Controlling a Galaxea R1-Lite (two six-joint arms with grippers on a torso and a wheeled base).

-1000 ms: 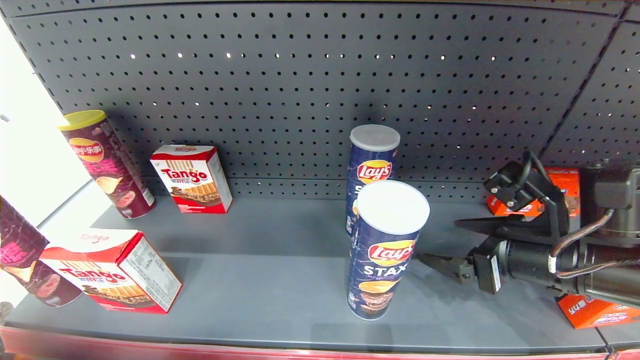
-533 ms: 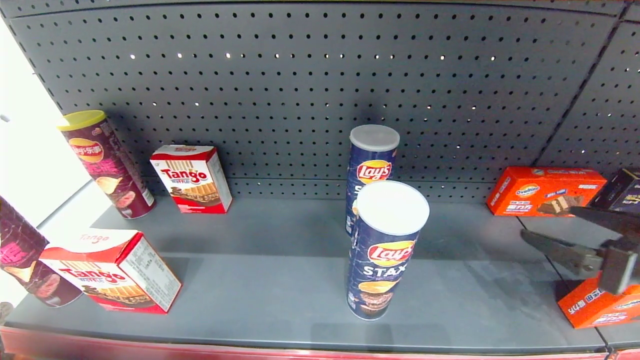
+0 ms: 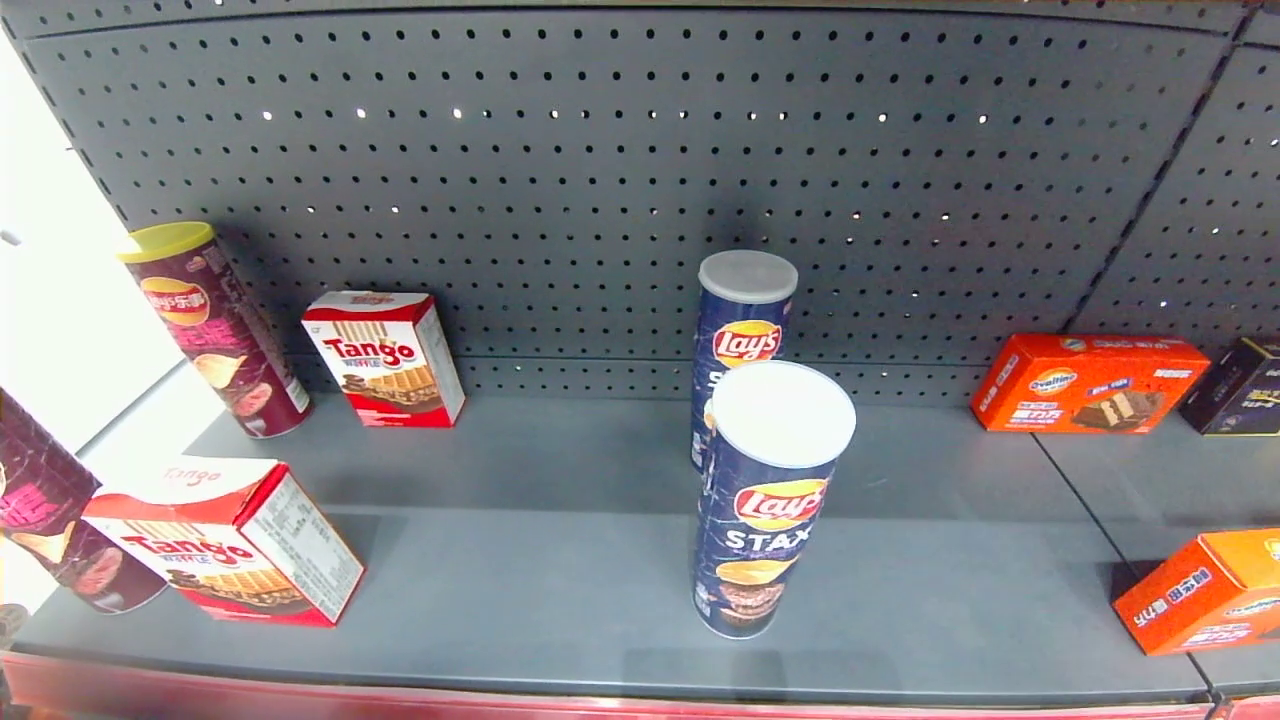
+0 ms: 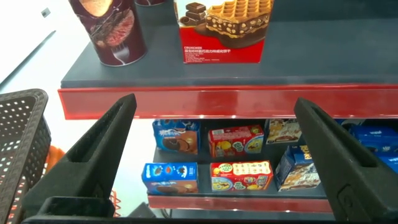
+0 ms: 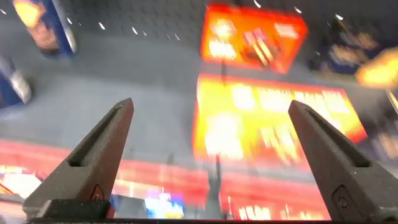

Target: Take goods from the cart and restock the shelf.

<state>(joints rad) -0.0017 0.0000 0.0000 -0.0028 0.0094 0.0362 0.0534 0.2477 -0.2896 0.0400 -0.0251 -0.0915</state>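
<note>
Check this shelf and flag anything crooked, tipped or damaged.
The front wafer box at the left of the shelf sits turned at an angle to the front edge. The front orange box at the right is skewed too. Nothing looks tipped, spilled or damaged.

The grey metal shelf [image 3: 560, 560] is carrying two dark blue cardboard chip tubes [image 3: 744, 345] [image 3: 762, 520], two maroon chip tubes [image 3: 215, 335] [image 3: 50, 540], two red-and-white wafer boxes [image 3: 385, 360] [image 3: 225, 545], two orange cartons [image 3: 1090, 383] [image 3: 1195, 590] and one black carton [image 3: 1240, 400].
</note>
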